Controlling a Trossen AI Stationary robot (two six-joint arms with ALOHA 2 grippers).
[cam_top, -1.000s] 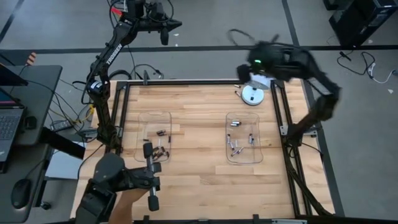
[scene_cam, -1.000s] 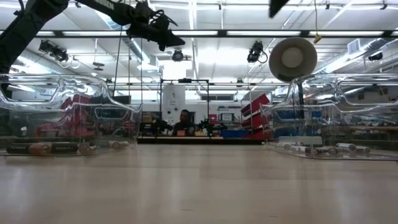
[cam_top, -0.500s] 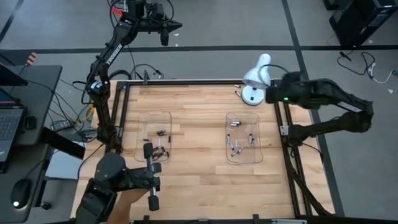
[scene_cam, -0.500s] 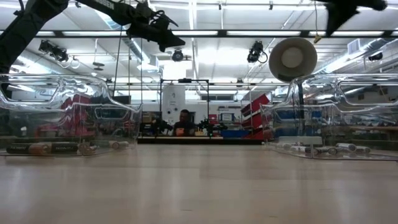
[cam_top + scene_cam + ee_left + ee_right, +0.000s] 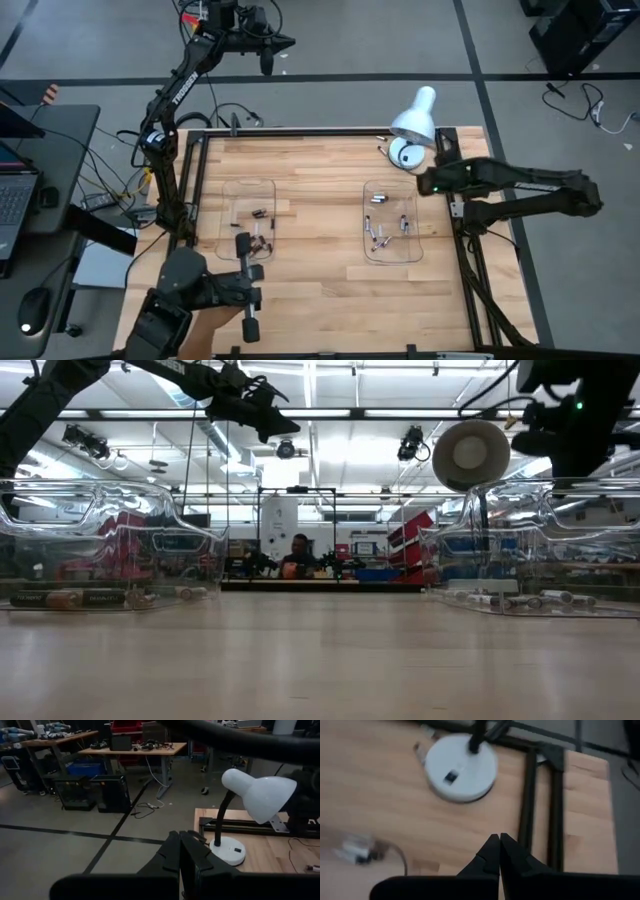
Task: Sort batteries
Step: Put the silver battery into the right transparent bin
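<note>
— Where are the tiny dark and silver cylindrical batteries (image 5: 258,232) found?
— Scattered flat, pointing all ways, in two clear plastic trays (image 5: 226,192) on the wooden surface (image 5: 318,200).
— And the jaws?
— Left gripper (image 5: 268,60) and right gripper (image 5: 424,186) are seen pressed shut, empty.

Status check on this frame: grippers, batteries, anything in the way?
Left gripper shut, raised behind table. Right gripper shut, empty, near lamp. Batteries in both trays. Nothing blocking.
</note>
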